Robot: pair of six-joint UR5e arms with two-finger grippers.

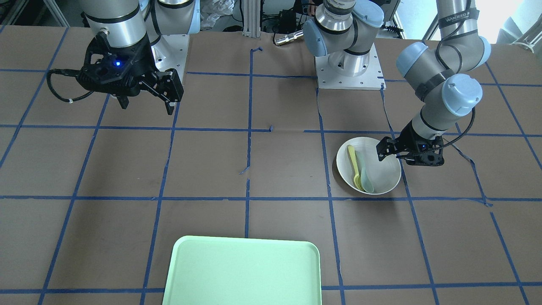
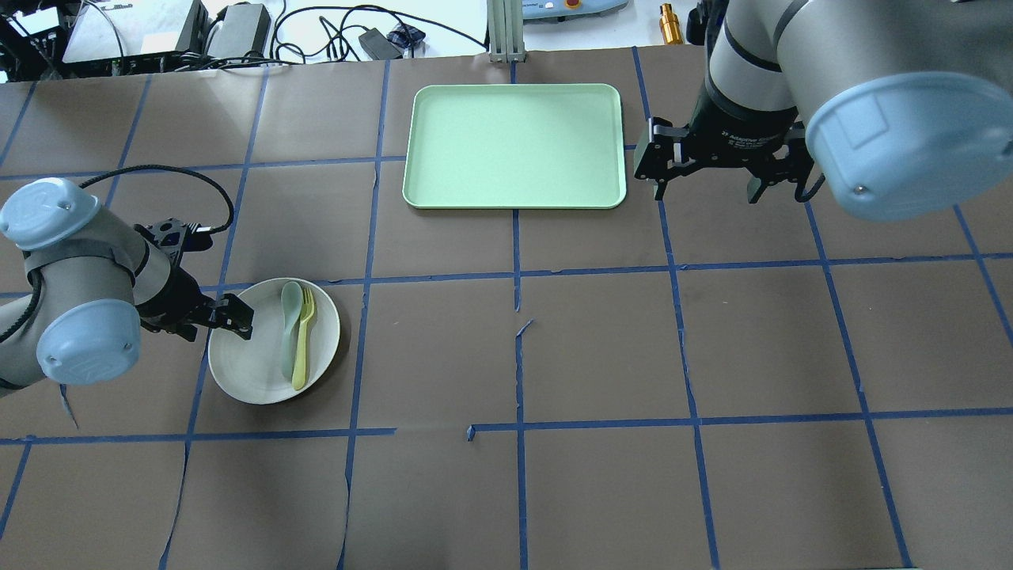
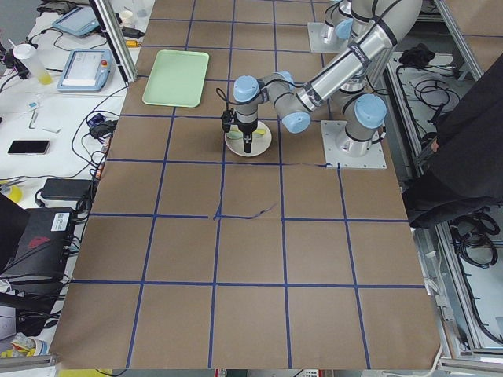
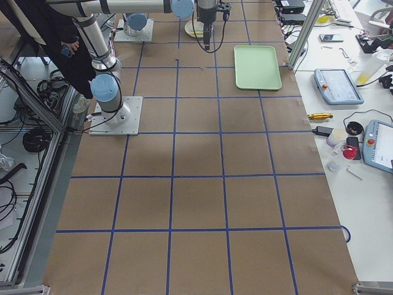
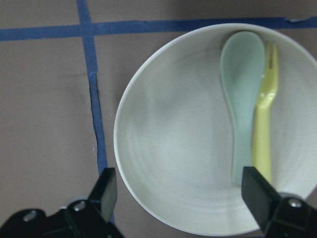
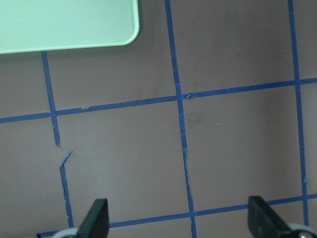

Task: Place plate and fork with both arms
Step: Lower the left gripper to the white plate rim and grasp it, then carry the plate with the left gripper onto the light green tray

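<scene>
The off-white plate (image 2: 253, 364) lies on the brown table, at the left in the overhead view. The pale-yellow fork (image 2: 303, 340) and a teal-grey spoon (image 2: 290, 328) lie side by side in it. My left gripper (image 2: 215, 323) is open and empty, low over the plate's left rim in the overhead view. In the left wrist view the plate (image 5: 173, 148), fork (image 5: 262, 134) and spoon (image 5: 242, 99) show, with one finger (image 5: 104, 193) outside the rim and the other over the bowl. My right gripper (image 2: 707, 192) is open and empty, high beside the tray's right edge. The plate also shows in the front view (image 1: 381, 173).
The mint-green tray (image 2: 514, 146) lies at the far middle of the table; its corner shows in the right wrist view (image 6: 64, 25). Blue tape lines grid the brown table. The arm bases stand at the robot's side (image 1: 349, 67).
</scene>
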